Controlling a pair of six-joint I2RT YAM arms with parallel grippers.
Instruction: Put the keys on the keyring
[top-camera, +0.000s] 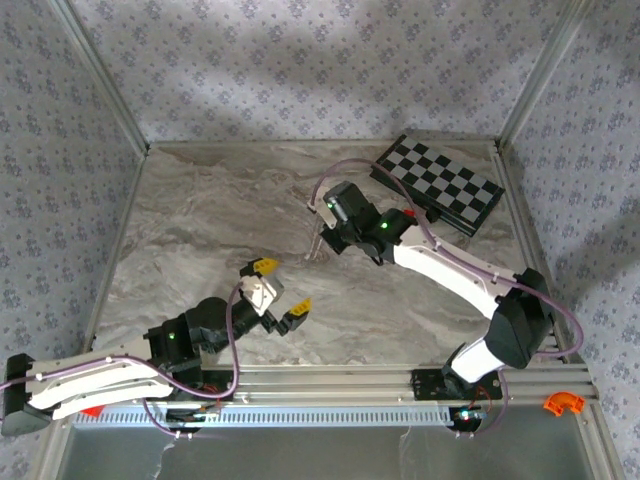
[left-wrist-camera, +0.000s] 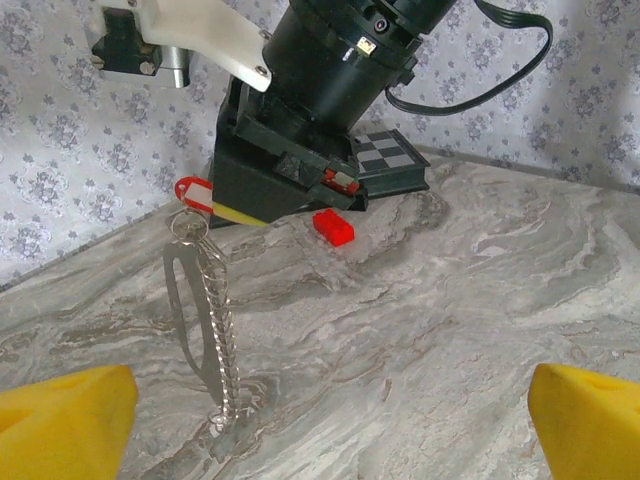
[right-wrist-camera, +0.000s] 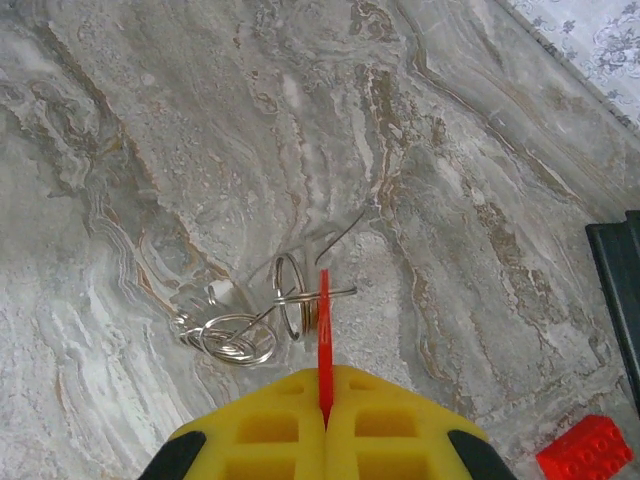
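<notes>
Our right gripper (right-wrist-camera: 324, 385) is clamped on the red tag (right-wrist-camera: 323, 320). From it the keyring (left-wrist-camera: 200, 310) hangs near upright, its foot seemingly touching the table (left-wrist-camera: 450, 330). Our left gripper (left-wrist-camera: 325, 420), jaws wide apart, faces it, ring ahead-left.

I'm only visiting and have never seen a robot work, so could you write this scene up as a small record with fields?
left gripper: open, empty
right gripper: shut on a thin red tag
hanging from tag: metal rings and a long link chain reaching down to the table
table: grey marble pattern
other things: red brick, checkerboard at the far right corner
</notes>
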